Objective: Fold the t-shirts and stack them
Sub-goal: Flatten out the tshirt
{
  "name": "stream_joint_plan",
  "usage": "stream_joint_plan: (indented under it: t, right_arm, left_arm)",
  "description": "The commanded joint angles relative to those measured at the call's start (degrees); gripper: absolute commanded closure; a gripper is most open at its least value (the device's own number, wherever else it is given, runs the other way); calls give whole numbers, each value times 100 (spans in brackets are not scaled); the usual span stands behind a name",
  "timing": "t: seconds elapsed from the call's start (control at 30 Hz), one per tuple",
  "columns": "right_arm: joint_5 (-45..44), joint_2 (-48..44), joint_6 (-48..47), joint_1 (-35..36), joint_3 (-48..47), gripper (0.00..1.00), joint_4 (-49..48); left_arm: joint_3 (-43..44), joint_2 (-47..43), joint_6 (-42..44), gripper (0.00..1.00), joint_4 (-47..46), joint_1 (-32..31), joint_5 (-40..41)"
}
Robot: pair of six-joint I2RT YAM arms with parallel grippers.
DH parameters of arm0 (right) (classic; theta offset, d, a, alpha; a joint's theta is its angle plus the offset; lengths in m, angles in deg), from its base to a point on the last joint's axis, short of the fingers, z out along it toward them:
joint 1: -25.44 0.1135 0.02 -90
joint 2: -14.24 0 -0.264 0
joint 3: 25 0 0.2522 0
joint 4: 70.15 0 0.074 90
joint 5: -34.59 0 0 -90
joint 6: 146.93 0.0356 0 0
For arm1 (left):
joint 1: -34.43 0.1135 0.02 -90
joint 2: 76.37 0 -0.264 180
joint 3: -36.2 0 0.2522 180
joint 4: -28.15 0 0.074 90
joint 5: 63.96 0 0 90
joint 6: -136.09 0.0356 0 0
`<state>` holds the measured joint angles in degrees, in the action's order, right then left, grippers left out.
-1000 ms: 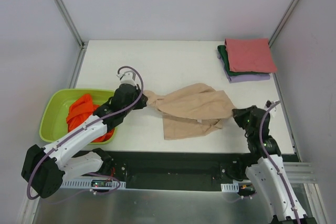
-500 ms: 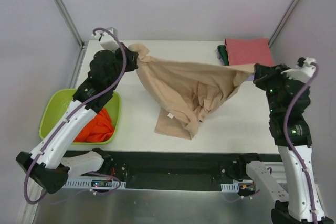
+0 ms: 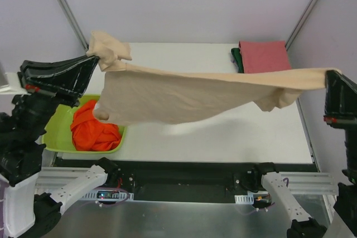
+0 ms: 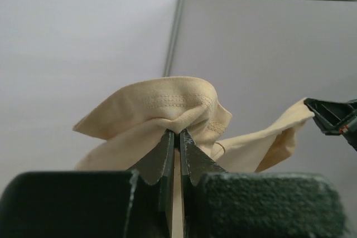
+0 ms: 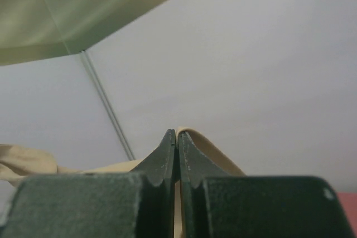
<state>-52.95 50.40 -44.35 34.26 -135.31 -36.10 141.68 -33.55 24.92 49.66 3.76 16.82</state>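
Observation:
A beige t-shirt is stretched wide and held high over the table between both arms. My left gripper is shut on one bunched end, close to the camera at the left. At the far right my right gripper is shut on the other end. An orange t-shirt lies crumpled in the lime-green basin. At the back right corner sits a stack of folded t-shirts, pinkish-red on top with dark green beneath; the beige cloth hides its front.
The white table lies below the raised shirt. Grey walls and metal posts close in the sides and back. The arm bases and rail run along the near edge.
Both arms have lifted and spread apart, raising the beige t-shirt from a heap on the table into a taut sheet in the air. Their grips have stayed shut.

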Motion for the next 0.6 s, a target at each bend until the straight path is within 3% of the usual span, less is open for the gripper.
stream_joint_plan:
  t: [0.0, 0.27, 0.43, 0.5, 0.57]
  right_arm:
    - [281, -127, -45, -47, -540, 100, 71]
    - [-604, 48, -344, -47, -462, 99, 361]
    - [-1641, 715, -536, -38, 284, 100, 335]
    - [-2019, 988, -590, -47, 828, 100, 38]
    - [-2179, 1304, -590, -56, 1635, 100, -427]
  left_arm:
    - [521, 138, -54, 100, -160, 18, -1337]
    - [1032, 699, 218, 100, -151, 18, -741]
    - [786, 1674, 911, 100, -151, 18, 883]
    - [611, 2262, 1175, 100, -160, 27, 1945]
    - [452, 2903, 1290, 100, -177, 218, 2239]
